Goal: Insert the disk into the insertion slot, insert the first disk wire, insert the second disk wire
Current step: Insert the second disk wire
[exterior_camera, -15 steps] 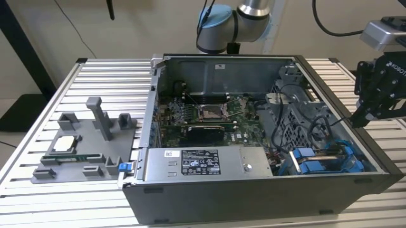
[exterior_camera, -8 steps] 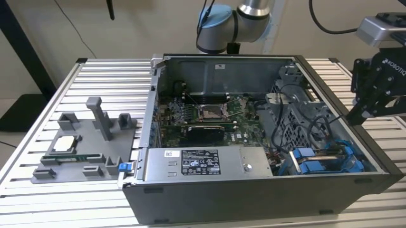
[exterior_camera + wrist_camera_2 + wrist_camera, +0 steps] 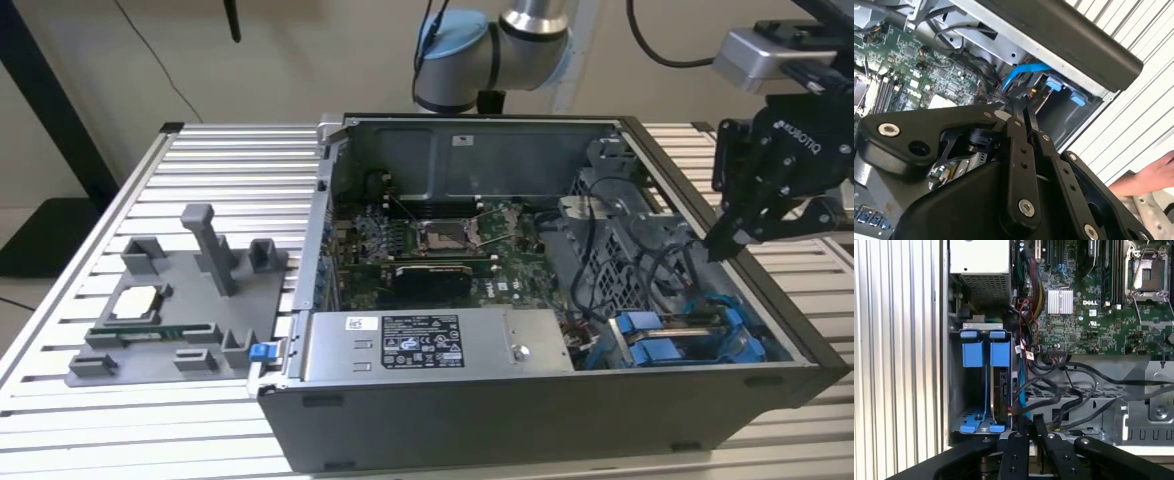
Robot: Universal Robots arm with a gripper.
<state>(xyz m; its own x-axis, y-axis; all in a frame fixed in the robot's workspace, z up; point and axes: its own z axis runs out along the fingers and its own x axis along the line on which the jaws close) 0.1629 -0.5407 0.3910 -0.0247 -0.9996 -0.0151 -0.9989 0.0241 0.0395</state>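
Soft, even light from above fills the exterior view: the ribbed bench (image 3: 200, 160) is bright with a mild sheen, and the computer case (image 3: 534, 400) is shaded along its inner walls. In the second wrist view the bench slats wash out pale, while the black gripper (image 3: 1021, 109), close to the lens, looks dark and soft. In the first wrist view the insertion slot (image 3: 971, 395) lies in shadow, while the motherboard (image 3: 1094, 305) is evenly lit, without glare
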